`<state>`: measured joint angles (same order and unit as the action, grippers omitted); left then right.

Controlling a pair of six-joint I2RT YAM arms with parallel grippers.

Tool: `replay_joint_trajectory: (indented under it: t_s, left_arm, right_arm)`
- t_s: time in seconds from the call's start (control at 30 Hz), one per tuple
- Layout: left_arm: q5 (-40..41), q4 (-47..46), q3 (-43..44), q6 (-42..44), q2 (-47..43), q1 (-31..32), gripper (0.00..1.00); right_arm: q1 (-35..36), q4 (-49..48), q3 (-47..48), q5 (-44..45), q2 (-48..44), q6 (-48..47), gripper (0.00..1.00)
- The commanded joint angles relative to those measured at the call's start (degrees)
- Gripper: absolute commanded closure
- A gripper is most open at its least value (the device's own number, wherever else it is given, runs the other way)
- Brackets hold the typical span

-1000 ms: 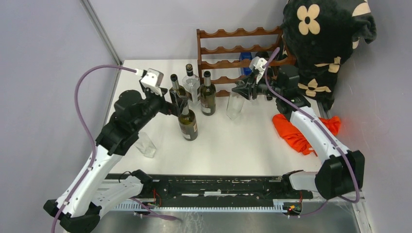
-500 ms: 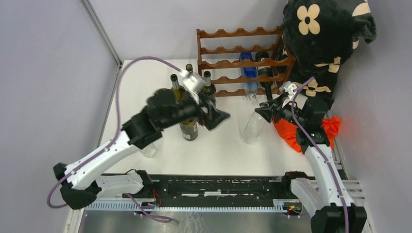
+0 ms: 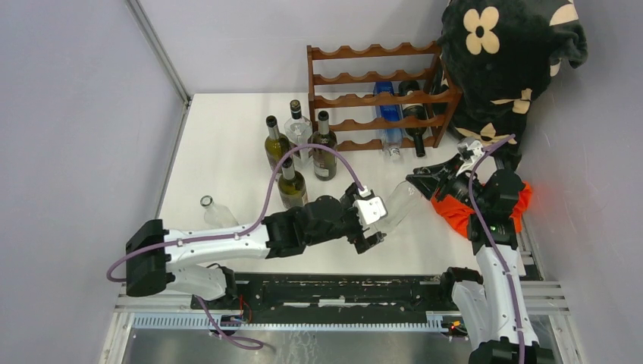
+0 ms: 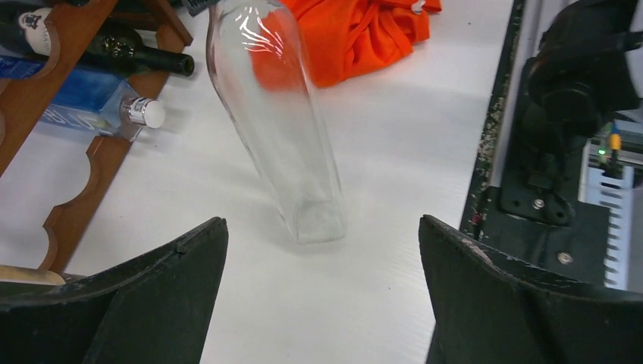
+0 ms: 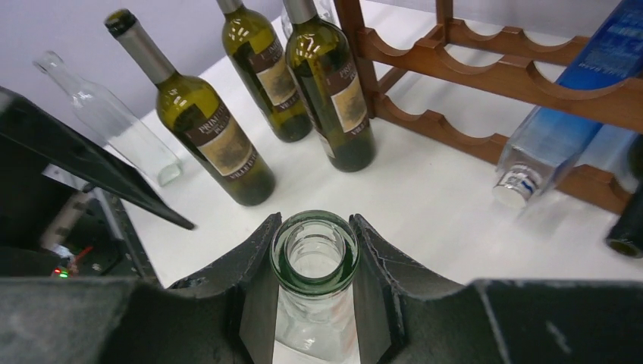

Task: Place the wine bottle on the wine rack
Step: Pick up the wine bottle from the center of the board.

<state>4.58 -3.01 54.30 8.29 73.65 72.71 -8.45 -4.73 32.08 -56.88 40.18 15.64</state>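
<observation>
A clear glass wine bottle [image 3: 396,206] with a green-tinted lip leans steeply, base down above the white table [image 3: 227,152]. My right gripper [image 3: 426,182] is shut on its neck; in the right wrist view both fingers [image 5: 254,296] press just under the lip of the bottle [image 5: 315,322]. My left gripper [image 3: 377,229] is open, by the bottle's base. In the left wrist view the bottle [image 4: 277,129] is just beyond the wide-apart fingers [image 4: 159,296], untouched. The reddish-brown wine rack [image 3: 375,80] stands at the back.
On the rack lie a blue bottle [image 3: 389,114] and a dark bottle [image 3: 415,114]. Three green labelled bottles [image 3: 292,189] and a clear one [image 3: 299,130] stand left of centre; another clear bottle [image 3: 216,214] is near left. Orange cloth [image 3: 453,212] and a black floral plush [image 3: 508,61] are at right.
My right arm drew the clear bottle back from the rack and tilted it. My left arm swung from the standing bottles down and right to the held bottle's base, staying open.
</observation>
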Motion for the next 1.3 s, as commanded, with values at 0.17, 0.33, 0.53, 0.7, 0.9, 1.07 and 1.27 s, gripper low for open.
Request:
replay_joint_trajectory:
  t_s: [0.17, 0.33, 0.53, 0.7, 0.9, 1.07, 1.27]
  left_arm:
    - [9.4, -25.0, -4.2, 2.3, 8.5, -0.5, 0.0]
    - [4.2, -28.1, -5.6, -2.7, 11.0, -6.0, 0.0]
    - [-8.5, -31.3, -7.2, -4.6, 14.0, -8.7, 0.0]
    - [-14.5, -36.5, -9.5, -7.8, 17.1, -8.8, 0.0]
    - [-13.1, -35.5, -8.9, -7.0, 20.4, -8.9, 0.04]
    - [-12.0, -30.2, -5.4, -5.9, 21.3, -9.0, 0.25]
    - [-13.1, -21.1, -2.3, -5.9, 19.4, -10.3, 0.98]
  right_arm:
    - [-0.8, -20.4, -4.2, -2.9, -0.7, 22.5, 1.0]
    - [-0.9, -25.0, -6.0, -3.3, -0.1, 27.8, 1.0]
    - [-1.3, -26.7, -6.3, -3.2, 1.2, 29.7, 1.0]
    - [-1.6, -28.7, -6.3, -3.1, 2.8, 31.7, 1.0]
    - [-1.6, -29.6, -6.0, -3.1, 4.1, 33.2, 1.0]
    - [-1.7, -29.4, -5.8, -3.3, 4.7, 33.3, 1.0]
    - [-2.4, -20.4, -4.1, -4.1, 5.1, 24.4, 0.88]
